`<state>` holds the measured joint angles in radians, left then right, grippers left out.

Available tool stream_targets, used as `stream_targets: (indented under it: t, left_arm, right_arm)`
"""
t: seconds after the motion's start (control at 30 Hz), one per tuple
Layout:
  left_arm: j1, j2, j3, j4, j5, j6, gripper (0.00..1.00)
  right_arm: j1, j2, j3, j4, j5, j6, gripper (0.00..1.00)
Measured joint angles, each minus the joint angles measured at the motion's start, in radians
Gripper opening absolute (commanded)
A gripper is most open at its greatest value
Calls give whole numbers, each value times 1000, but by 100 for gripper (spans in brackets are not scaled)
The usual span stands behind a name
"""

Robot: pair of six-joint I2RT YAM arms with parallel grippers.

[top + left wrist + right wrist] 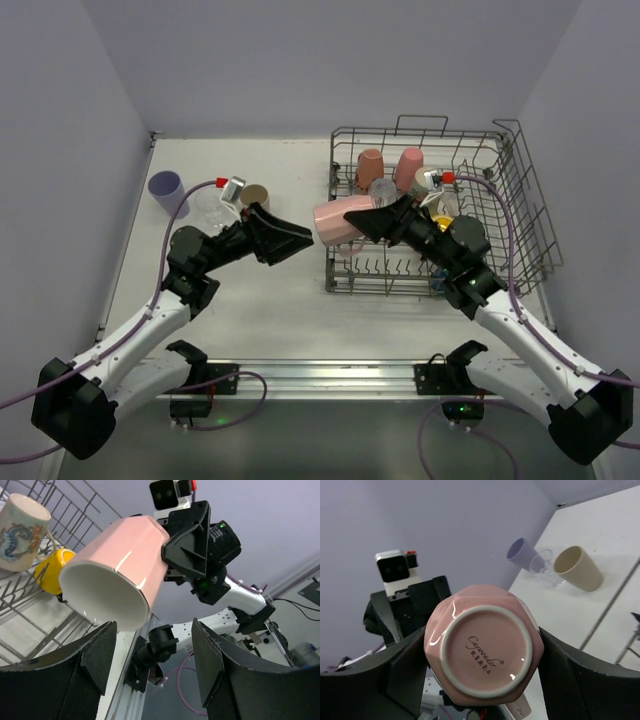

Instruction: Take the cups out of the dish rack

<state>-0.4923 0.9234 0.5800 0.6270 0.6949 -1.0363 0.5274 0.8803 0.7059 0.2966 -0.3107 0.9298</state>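
Observation:
A pale pink faceted mug (333, 222) is held on its side by my right gripper (358, 218), which is shut on it at the left edge of the grey wire dish rack (530, 200). In the right wrist view the mug's base (485, 652) faces the camera between the fingers. My left gripper (300, 241) is open and empty, its tips close to the mug's open mouth (102, 597) but apart from it. A salmon cup (370, 168), a pink cup (408, 164), a clear glass (382, 190), a cream patterned mug (20, 530) and a yellow cup (52, 570) stand in the rack.
A lavender cup (166, 190), a clear tumbler (210, 205) and a beige cup (255, 197) stand on the table at the left; they also show in the right wrist view, lavender cup (520, 552) leftmost. A metal rail (320, 375) runs along the near edge.

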Motion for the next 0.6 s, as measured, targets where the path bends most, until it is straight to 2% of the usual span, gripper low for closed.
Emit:
stream_targets:
  t: [0.17, 0.27, 0.37, 0.4, 0.47, 0.5, 0.6]
  left_arm:
    - [-31, 42, -1, 89, -4, -57, 64]
    - [-47, 63, -1, 109, -8, -73, 56]
    - [-50, 72, -2, 112, -16, -78, 35]
    - [-49, 76, -3, 109, -22, -81, 16]
    - [-47, 80, -4, 99, -33, -79, 2]
    - [-46, 76, -3, 100, -38, -84, 0]
    - [-48, 40, 21, 23, -64, -47, 0]
  right_arm:
    - [41, 64, -12, 132, -58, 72, 23]
    - [58, 122, -18, 172, -77, 98, 23]
    - [80, 167, -23, 205, -81, 124, 23]
    - [87, 182, -23, 229, -80, 132, 23]
    - [98, 202, -23, 275, -80, 151, 25]
    - [99, 209, -23, 292, -80, 157, 28]
    - [103, 220, -26, 332, -82, 167, 65]
